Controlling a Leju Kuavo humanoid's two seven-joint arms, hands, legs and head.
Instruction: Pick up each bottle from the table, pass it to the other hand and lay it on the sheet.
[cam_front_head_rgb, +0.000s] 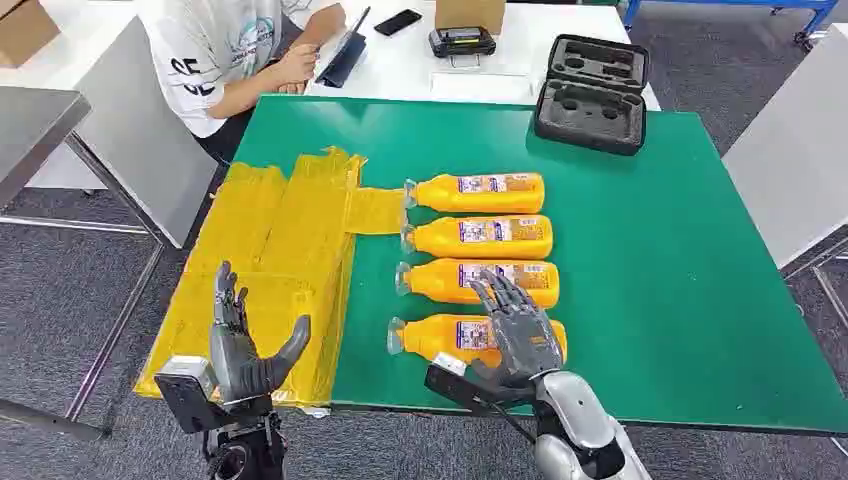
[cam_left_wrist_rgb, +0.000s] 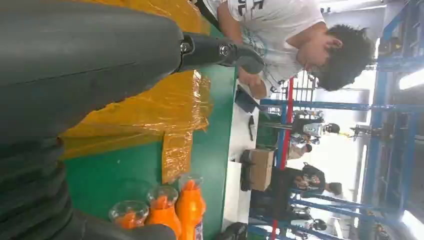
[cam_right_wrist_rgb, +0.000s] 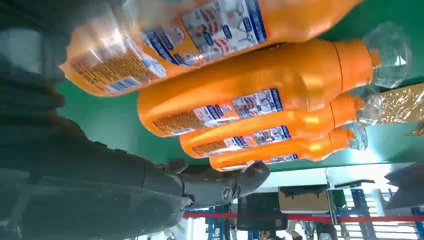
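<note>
Item: four orange bottles, lying flat in a column on the green desk (cam_front_head_rgb: 690, 300), just right of the yellow sheet (cam_front_head_rgb: 280, 260).

- Appearance: orange plastic bodies, clear caps, white/blue printed labels w/ small text round the mid-body. All four look alike.
- Orientation: long axes run left-right across the desk, roughly parallel; caps point left twd the sheet, bases twd the right.
- Farthest bottle (cam_front_head_rgb: 478, 192): cap touching or just over a narrow flap of the sheet (can't tell which).
- Second bottle (cam_front_head_rgb: 480, 237): cap just beside the sheet's right edge.
- Third bottle (cam_front_head_rgb: 470, 280): on bare green; fingertips of the right robot hand overlap its right part in the head view.
- Nearest bottle (cam_front_head_rgb: 440, 337): close to the desk's front edge, partly covered by the right robot hand.

Right robot hand (cam_front_head_rgb: 518, 330): fingers spread wide, palm down over the nearest bottle's label end; contact can't be told; nothing gripped. The right wrist view shows that bottle (cam_right_wrist_rgb: 200, 35) v. close.

Left robot hand (cam_front_head_rgb: 245, 345): over the sheet's near left part, fingers apart and pointing up, thumb out to the side, holding nothing.

Sheet: crinkled yellow plastic, folded in strips, covering the desk's left portion.

Other: seated person in a white printed T-shirt (cam_front_head_rgb: 230, 50) at the white table behind; open black foam-lined case (cam_front_head_rgb: 592, 92) on the desk's far edge.
</note>
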